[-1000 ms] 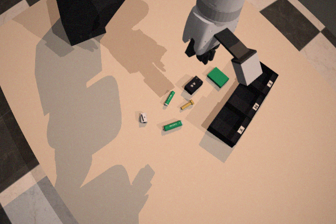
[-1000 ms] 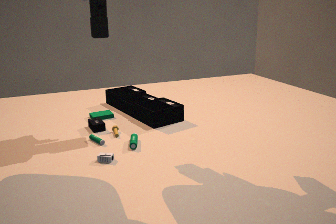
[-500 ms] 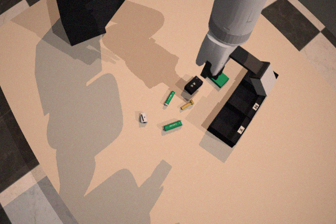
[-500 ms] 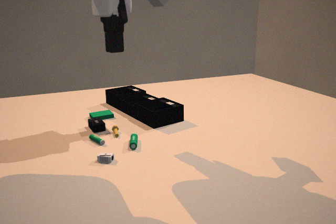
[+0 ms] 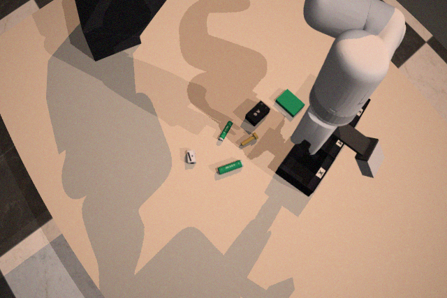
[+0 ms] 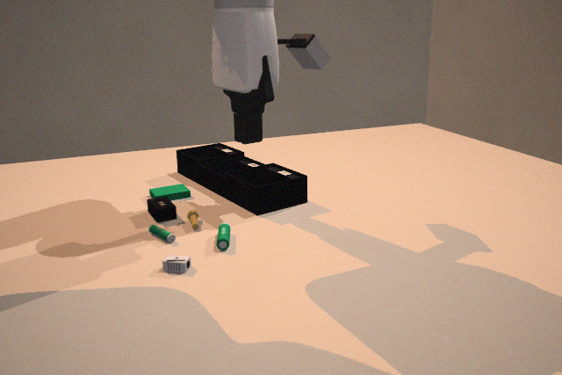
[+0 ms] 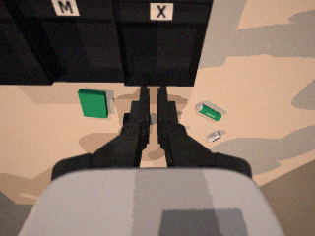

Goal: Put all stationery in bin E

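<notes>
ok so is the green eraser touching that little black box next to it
Apart. In the top view a strip of bare table shows between the green eraser and the black box; the exterior view shows the same gap.
</notes>
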`<state>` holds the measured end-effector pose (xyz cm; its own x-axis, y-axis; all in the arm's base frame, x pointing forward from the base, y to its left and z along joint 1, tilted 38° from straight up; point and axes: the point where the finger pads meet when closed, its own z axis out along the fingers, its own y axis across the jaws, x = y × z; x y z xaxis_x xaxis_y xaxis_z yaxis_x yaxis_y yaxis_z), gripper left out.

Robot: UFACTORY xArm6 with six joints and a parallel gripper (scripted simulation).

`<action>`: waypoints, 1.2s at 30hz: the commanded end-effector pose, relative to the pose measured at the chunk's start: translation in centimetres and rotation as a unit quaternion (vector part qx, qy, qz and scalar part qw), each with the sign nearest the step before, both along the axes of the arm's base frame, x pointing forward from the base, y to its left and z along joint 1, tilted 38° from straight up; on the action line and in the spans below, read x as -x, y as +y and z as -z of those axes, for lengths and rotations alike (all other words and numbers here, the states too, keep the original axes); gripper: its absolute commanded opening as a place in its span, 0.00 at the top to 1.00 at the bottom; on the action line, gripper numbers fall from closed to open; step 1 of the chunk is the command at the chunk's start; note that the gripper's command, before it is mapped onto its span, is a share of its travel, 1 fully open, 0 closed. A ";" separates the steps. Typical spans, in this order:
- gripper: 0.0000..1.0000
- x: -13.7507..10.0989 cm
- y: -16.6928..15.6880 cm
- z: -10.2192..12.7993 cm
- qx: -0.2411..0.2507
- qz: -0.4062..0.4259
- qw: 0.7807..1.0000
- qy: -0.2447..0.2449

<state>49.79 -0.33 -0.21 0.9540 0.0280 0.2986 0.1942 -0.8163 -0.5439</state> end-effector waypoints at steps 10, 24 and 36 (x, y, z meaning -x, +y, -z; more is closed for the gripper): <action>0.93 -2.7 1.2 1.7 0.000 0.000 1.000 -0.001; 0.93 -3.5 3.1 4.2 0.000 0.000 1.000 -0.001; 0.93 -3.7 3.8 5.2 0.000 0.000 1.000 -0.001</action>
